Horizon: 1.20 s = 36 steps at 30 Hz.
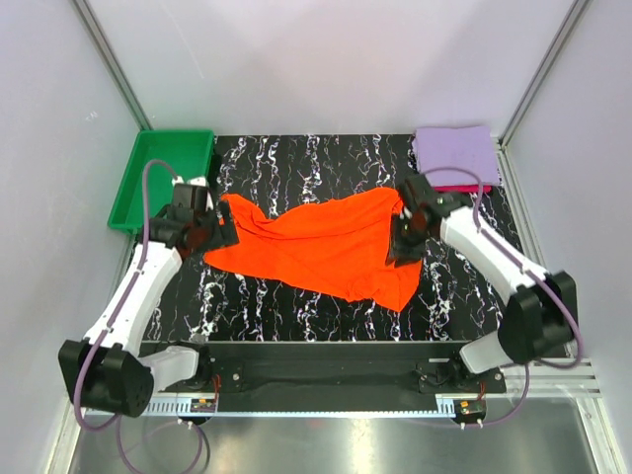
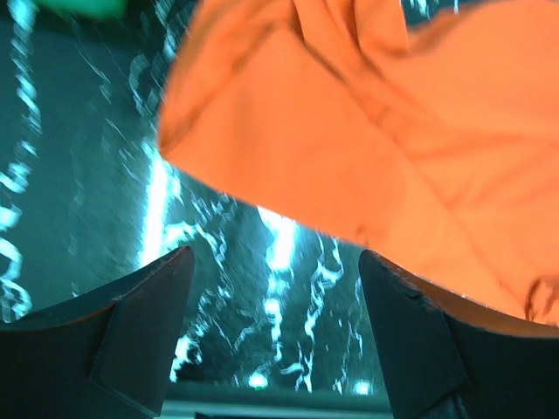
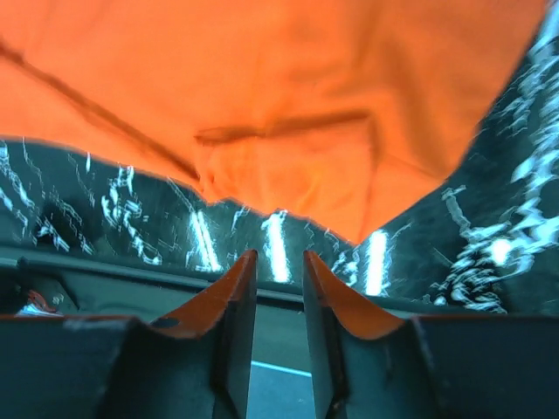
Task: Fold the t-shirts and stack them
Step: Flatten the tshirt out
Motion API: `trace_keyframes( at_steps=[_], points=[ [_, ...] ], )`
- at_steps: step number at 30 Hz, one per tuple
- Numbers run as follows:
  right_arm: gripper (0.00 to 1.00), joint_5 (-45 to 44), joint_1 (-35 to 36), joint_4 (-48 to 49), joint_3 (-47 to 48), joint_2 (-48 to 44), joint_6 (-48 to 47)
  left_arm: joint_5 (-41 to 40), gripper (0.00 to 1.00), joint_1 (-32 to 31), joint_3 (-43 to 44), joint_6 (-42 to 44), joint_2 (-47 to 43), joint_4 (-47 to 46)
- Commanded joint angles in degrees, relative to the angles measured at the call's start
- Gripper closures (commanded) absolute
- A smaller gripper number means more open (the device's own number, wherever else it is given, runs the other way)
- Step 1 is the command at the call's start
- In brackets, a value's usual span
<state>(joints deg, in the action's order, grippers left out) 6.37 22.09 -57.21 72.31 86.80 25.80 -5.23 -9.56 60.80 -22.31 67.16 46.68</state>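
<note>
The large orange-red t-shirt (image 1: 331, 245) lies spread and wrinkled on the black marbled table. My left gripper (image 1: 219, 235) is at the shirt's left edge. In the left wrist view it (image 2: 275, 253) is wide open and empty, with the orange cloth (image 2: 367, 113) just beyond the fingertips. My right gripper (image 1: 400, 247) is at the shirt's right edge. In the right wrist view its fingers (image 3: 279, 255) stand a narrow gap apart with nothing between them, and the cloth's edge (image 3: 288, 113) lies just ahead. The folded lavender t-shirt (image 1: 454, 153) lies at the back right on the crimson-pink one (image 1: 464, 188).
A green plastic tray (image 1: 168, 173) stands at the back left corner, close to my left arm. White walls and metal posts close in the table. The table's near edge shows in both wrist views.
</note>
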Motion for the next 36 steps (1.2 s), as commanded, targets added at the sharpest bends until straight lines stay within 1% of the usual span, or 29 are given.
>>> trace_keyframes(
  at_steps=[1,3,4,5,6,9,14,15,18,21,24,25,26,27,28,29,30,33,34,36],
  points=[
    [0.68,3.4,1.2,7.4,-10.2,-5.0,7.2,4.2,0.19,-1.3,-3.6,-2.7,-1.8,-0.7],
    [0.67,2.9,1.3,10.0,-13.6,-7.9,8.6,5.0,0.19,-1.5,-4.6,-3.1,-2.1,-1.0],
    [0.65,2.3,1.3,11.0,-15.9,-8.6,8.5,4.9,0.2,-1.6,-4.5,-3.1,-2.0,-0.9],
    [0.61,1.8,1.2,11.7,-16.8,-8.8,7.8,4.9,0.2,-1.8,-4.2,-2.9,-1.8,-0.9],
    [0.58,0.9,1.3,12.6,-17.4,-8.8,7.7,6.3,0.2,-1.9,-4.0,-2.7,-1.7,-0.7],
    [0.55,0.0,1.0,13.9,-17.9,-5.9,7.2,6.6,0.2,-2.1,-3.5,-2.7,-1.0,-0.5],
    [0.55,-2.3,0.6,16.3,-18.2,-1.6,6.2,7.4,0.2,-2.3,-3.6,-3.1,-0.4,-0.7],
    [0.52,-3.0,0.6,16.0,-18.1,-1.1,5.6,7.5,0.2,-2.3,-3.5,-3.2,-0.4,-0.6],
    [0.48,-5.1,0.6,16.2,-17.8,0.9,3.2,7.2,0.2,-2.3,-3.3,-3.0,-0.4,-0.5],
    [0.48,-5.9,0.5,17.1,-17.7,2.1,1.6,6.8,0.2,-2.3,-3.2,-2.8,-0.4,-0.4],
    [0.52,-4.4,0.6,18.3,-16.9,3.5,0.4,6.8,0.2,-2.3,-3.2,-2.9,-0.4,-0.4],
    [0.55,-3.6,0.6,18.6,-16.7,3.8,0.0,6.8,0.2,-2.4,-3.6,-3.0,-0.4,-0.4],
    [0.65,-1.8,0.6,18.9,-16.4,3.7,-0.1,6.8,0.2,-2.3,-3.7,-3.0,-0.4,-0.5],
    [0.72,-1.0,0.9,18.9,-16.2,3.6,-0.1,6.7,0.2,-2.3,-3.7,-3.0,-0.4,-0.4],
    [0.83,-0.8,1.3,18.5,-16.0,2.3,0.8,6.6,0.2,-2.3,-3.5,-3.0,-0.3,-0.4],
    [0.98,-0.7,1.6,17.8,-15.8,1.4,1.4,6.5,0.2,-2.3,-3.4,-3.0,-0.3,-0.5],
    [1.0,-0.7,2.3,16.0,-15.5,0.4,1.7,6.3,0.2,-2.3,-3.3,-2.9,-0.4,-0.5],
    [1.0,0.5,5.6,12.3,-14.8,-4.4,3.0,5.9,0.2,-2.4,-3.2,-2.8,-0.2,-0.4],
    [1.0,1.4,7.7,11.9,-15.7,-6.4,3.8,5.9,0.2,-2.3,-3.4,-3.0,-0.2,-0.6],
    [1.0,6.6,10.0,12.2,-18.2,-7.3,4.4,6.0,0.2,-2.3,-3.8,-3.4,-0.4,-1.2]
  ],
)
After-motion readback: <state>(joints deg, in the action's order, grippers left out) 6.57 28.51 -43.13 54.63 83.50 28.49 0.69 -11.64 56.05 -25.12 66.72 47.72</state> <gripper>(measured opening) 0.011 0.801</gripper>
